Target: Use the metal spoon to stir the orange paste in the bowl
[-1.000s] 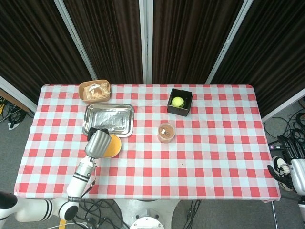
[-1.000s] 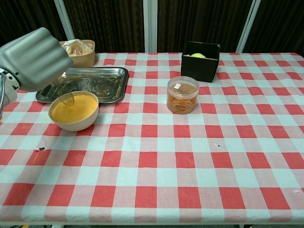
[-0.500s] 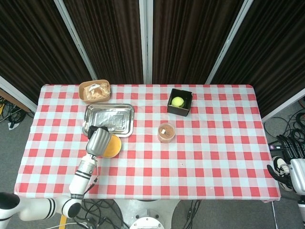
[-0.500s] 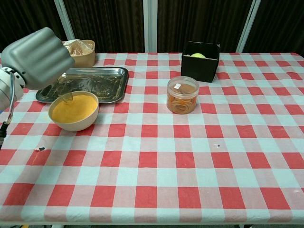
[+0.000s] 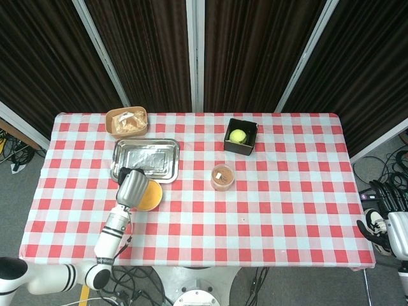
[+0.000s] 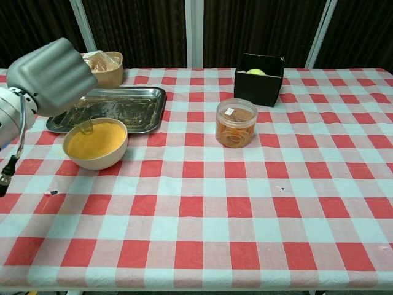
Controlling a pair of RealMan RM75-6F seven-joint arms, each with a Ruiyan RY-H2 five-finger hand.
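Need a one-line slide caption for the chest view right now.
Left robot hand dips metal spoon into bowl of orange paste.

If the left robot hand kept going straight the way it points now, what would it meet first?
Probably the metal tray just beyond the bowl; the left robot hand holding the spoon points that way, though depth is unclear.

Steel tray, snack basket, plastic jar, black box with ball.
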